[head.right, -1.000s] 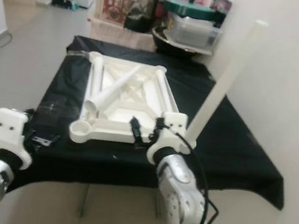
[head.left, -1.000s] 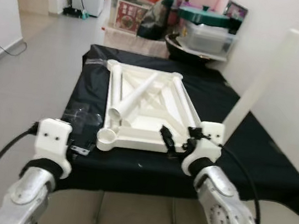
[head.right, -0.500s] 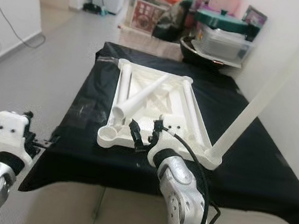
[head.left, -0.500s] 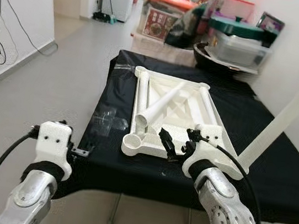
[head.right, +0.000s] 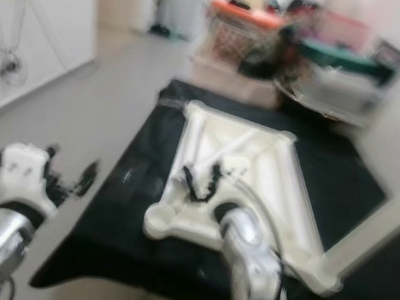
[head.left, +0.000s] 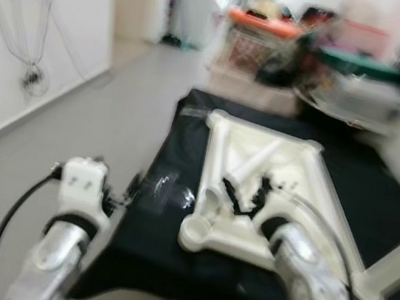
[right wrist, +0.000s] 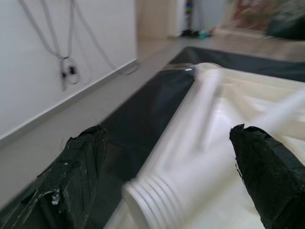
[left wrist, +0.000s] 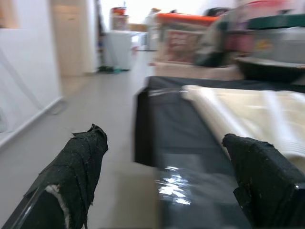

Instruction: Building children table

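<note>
Lower left of frame: left gripper (head.left: pixel 121 193) spread wide and empty at the black worktop (head.left: pixel 164 246) edge. Centre: right gripper (head.left: pixel 244 196), fingers (right wrist: pixel 267 169) released, straddling the loose table leg (right wrist: pixel 200 157), threaded end nearest, long axis running away toward upper frame. Right arm nearer. One upturned white tabletop (head.left: pixel 307 180); four legs counted, one leg (head.left: pixel 399 268) standing at lower right corner
</note>
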Motion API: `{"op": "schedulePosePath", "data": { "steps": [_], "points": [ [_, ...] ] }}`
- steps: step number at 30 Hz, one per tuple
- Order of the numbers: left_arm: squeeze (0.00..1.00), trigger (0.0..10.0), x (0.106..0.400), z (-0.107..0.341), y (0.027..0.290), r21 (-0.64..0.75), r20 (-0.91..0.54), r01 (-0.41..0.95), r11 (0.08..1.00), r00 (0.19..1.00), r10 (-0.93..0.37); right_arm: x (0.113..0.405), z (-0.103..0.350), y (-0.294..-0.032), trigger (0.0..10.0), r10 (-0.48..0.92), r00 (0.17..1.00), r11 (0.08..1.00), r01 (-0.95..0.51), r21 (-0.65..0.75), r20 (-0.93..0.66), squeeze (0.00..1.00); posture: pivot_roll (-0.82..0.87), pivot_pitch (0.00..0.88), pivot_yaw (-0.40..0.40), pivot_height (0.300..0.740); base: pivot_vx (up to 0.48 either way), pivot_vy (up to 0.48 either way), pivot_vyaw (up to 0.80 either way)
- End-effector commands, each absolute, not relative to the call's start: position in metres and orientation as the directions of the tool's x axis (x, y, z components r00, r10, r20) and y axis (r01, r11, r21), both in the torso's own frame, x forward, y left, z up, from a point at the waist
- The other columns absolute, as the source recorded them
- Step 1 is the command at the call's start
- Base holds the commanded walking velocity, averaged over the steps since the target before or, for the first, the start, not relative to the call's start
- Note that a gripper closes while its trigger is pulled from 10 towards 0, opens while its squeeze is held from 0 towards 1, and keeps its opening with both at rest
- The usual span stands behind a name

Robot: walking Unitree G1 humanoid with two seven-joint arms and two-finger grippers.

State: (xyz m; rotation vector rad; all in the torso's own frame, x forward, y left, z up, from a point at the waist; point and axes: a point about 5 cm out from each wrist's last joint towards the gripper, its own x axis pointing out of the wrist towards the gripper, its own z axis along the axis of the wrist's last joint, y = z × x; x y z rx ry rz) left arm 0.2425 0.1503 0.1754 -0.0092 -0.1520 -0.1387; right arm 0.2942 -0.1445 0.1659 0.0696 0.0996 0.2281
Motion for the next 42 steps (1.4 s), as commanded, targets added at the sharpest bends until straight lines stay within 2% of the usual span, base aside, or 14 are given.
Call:
{"op": "schedulePosePath", "data": {
  "steps": [1, 11, 14, 19, 23, 28, 34, 37, 42],
  "points": [
    [0.00, 10.0, 0.243, 0.173, 0.153, 0.009, 0.140, 0.130, 0.991, 0.982, -0.130, 0.296, 0.168, -0.141, 10.0, 0.240, 0.967, 0.969, -0.233, 0.088, -0.082, 0.00, 0.12, 0.000, -0.142, 0.740, 0.322, 0.000, 0.00],
    [0.00, 10.0, 0.244, 0.173, 0.153, 0.013, 0.146, 0.132, 0.991, 0.980, -0.132, 0.300, 0.169, -0.146, 10.0, 0.178, 0.979, 0.983, -0.172, 0.065, -0.102, 0.00, 0.11, 0.000, -0.139, 0.740, 0.318, 0.000, 0.00],
    [0.00, 10.0, 0.246, 0.173, 0.156, 0.028, 0.146, 0.102, 0.994, 0.984, -0.105, 0.306, 0.178, -0.157, 10.0, 0.047, 0.994, 0.998, -0.050, -0.029, -0.102, 0.00, 0.12, 0.000, -0.140, 0.740, 0.000, 0.000, 0.00],
    [0.00, 10.0, 0.246, 0.172, 0.157, 0.035, 0.142, 0.102, 0.994, 0.984, -0.106, 0.310, 0.185, -0.162, 10.0, -0.022, 0.994, 0.996, 0.013, -0.085, -0.106, 0.00, 0.12, 0.000, -0.143, 0.740, 0.000, 0.000, 0.00],
    [0.00, 10.0, 0.246, 0.168, 0.156, 0.053, 0.127, 0.109, 0.993, 0.985, -0.115, 0.311, 0.182, -0.162, 10.0, -0.104, 0.972, 0.980, 0.064, -0.191, -0.211, 0.00, 0.11, 0.000, -0.144, 0.740, 0.000, 0.000, 0.00],
    [0.00, 10.0, 0.246, 0.166, 0.155, 0.061, 0.120, 0.112, 0.992, 0.986, -0.119, 0.310, 0.171, -0.170, 10.0, -0.176, 0.943, 0.965, 0.109, -0.239, -0.282, 0.00, 0.12, 0.000, -0.151, 0.740, 0.000, 0.000, 0.00],
    [0.00, 10.0, 0.246, 0.164, 0.156, 0.068, 0.109, 0.106, 0.992, 0.988, -0.113, 0.307, 0.155, -0.179, 10.0, -0.179, 0.894, 0.981, 0.129, -0.147, -0.410, 0.00, 0.11, 0.000, -0.153, 0.740, 0.000, 0.000, 0.00],
    [0.00, 10.0, 0.247, 0.163, 0.157, 0.070, 0.106, 0.101, 0.992, 0.988, -0.108, 0.299, 0.128, -0.183, 10.0, -0.138, 0.809, 0.987, 0.160, -0.012, -0.571, 0.00, 0.11, 0.000, -0.158, 0.740, 0.000, 0.000, 0.00],
    [0.00, 10.0, 0.249, 0.163, 0.156, 0.072, 0.107, 0.099, 0.992, 0.989, -0.106, 0.297, 0.120, -0.183, 10.0, -0.114, 0.769, 0.986, 0.166, 0.024, -0.629, 0.00, 0.11, 0.000, -0.159, 0.740, 0.000, 0.000, 0.00]
  ]
}}
